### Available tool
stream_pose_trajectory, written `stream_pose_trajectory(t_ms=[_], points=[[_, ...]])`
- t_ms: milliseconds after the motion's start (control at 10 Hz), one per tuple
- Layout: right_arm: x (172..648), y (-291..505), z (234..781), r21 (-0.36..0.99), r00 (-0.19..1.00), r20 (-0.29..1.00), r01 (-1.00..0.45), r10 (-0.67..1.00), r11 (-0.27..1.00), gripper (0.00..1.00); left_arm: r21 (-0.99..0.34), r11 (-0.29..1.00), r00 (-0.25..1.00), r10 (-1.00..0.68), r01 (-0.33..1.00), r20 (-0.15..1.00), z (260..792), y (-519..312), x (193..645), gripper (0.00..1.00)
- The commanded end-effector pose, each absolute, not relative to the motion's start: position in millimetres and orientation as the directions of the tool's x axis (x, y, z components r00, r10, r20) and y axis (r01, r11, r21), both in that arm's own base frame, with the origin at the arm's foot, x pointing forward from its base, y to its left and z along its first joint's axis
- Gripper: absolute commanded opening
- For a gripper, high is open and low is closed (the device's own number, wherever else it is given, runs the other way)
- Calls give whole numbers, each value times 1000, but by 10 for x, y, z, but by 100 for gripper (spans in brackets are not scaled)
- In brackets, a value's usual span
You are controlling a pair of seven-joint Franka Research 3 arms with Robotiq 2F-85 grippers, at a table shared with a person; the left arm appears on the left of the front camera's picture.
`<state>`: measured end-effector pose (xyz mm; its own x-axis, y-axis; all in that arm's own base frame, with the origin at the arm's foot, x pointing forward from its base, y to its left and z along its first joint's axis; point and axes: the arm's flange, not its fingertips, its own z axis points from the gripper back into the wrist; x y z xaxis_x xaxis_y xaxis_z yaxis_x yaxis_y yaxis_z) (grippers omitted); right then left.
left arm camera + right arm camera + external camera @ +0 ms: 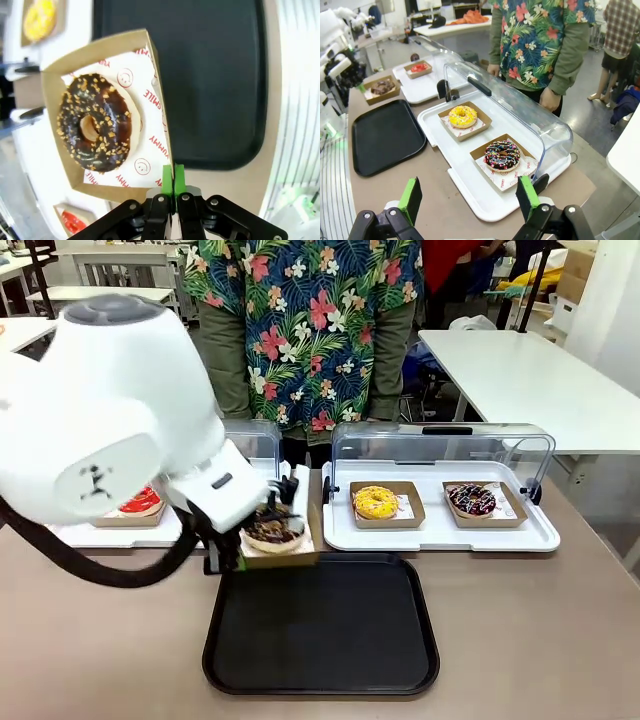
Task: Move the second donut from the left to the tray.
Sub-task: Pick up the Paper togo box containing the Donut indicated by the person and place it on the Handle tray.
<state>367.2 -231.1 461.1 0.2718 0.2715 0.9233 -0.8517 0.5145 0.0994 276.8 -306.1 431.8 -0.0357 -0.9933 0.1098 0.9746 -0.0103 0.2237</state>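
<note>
Donut (94, 123) riding in its cardboard holder (55, 105); left gripper (173, 175) is pinching the holder's rim, keeping frosting untouched, hovering over the tray's (330, 640) far-left corner. Right gripper (470, 197) fingers apart, idling.

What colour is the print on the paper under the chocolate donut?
Red, on the white paper under the chocolate donut; clearest in the left wrist view.

Four donuts (463, 116) sitting in four cardboard holders (503, 158), two white trays (470, 190) with two clear lids (520, 112) standing open, one black tray (385, 136), two grippers (470, 200), one person (535, 40) standing at 12 o'clock
</note>
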Motion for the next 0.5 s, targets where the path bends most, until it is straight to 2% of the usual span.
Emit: stream_pose_trajectory(t_ms=[0,400], points=[[3704,-2322,4627,71,235,936,-857,263,511,100,263,-10,-43,-992,965,118,4127,-3295,2622,1],[3704,-2322,4627,71,235,936,-857,263,511,100,249,-81,-112,-988,965,111,3780,-3644,2511,1]])
